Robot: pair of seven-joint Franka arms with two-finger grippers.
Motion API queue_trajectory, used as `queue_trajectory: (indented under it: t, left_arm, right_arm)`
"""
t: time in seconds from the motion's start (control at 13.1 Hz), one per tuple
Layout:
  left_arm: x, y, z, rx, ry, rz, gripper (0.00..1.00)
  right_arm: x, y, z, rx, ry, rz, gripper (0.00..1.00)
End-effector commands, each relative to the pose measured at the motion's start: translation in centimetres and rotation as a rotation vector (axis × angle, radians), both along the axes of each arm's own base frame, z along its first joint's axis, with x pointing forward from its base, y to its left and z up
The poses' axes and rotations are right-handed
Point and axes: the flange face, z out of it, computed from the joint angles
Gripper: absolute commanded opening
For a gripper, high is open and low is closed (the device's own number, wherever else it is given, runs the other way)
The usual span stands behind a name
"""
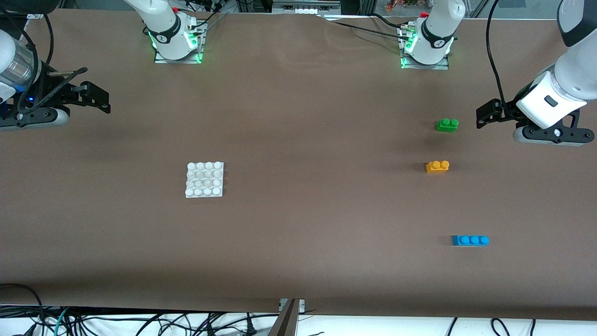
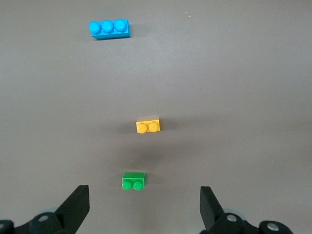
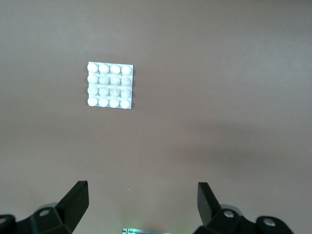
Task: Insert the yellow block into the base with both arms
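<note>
Nearby, green brick (image 1: 447,124) and blue brick (image 1: 470,240) flank yellow block (image 1: 437,166).

open left tool (image 2: 141,207) over table, green brick (image 2: 133,181), yellow block (image 2: 148,126), blue brick (image 2: 109,29)

No readable text, label, brand or number shows on the table, the bricks, the base or the arms; the small dark marks on the arm bases are illegible.
</note>
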Motion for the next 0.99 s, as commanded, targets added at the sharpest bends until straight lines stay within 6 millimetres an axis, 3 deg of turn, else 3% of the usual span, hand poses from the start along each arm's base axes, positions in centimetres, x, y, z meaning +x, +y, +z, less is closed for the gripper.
queue_trajectory:
  t: [0.0,0.3,0.46,0.76,0.91]
  left_arm:
    - [-0.3,-0.1,0.3,-0.026,0.006,0.002,1.0]
    - [-0.3,-0.1,0.3,-0.026,0.006,0.002,1.0]
    - [-0.3,-0.1,0.3,-0.026,0.004,0.002,1.0]
    - [-0.3,-0.1,0.3,-0.026,0.006,0.002,1.0]
    - [-0.3,-0.1,0.3,-0.026,0.004,0.002,1.0]
  right_arm:
    - [0.1,0.0,0.4,-0.009,0.001,0.014,0.99]
    - [0.1,0.1,-0.1,-0.003,0.006,0.012,0.99]
    - [0.6,0.3,-2.3,0.001,-0.004,0.009,0.99]
    - [1.1,1.5,-8.9,0.007,-0.037,0.022,0.99]
    - [1.1,2.1,-13.8,0.009,-0.057,0.002,0.99]
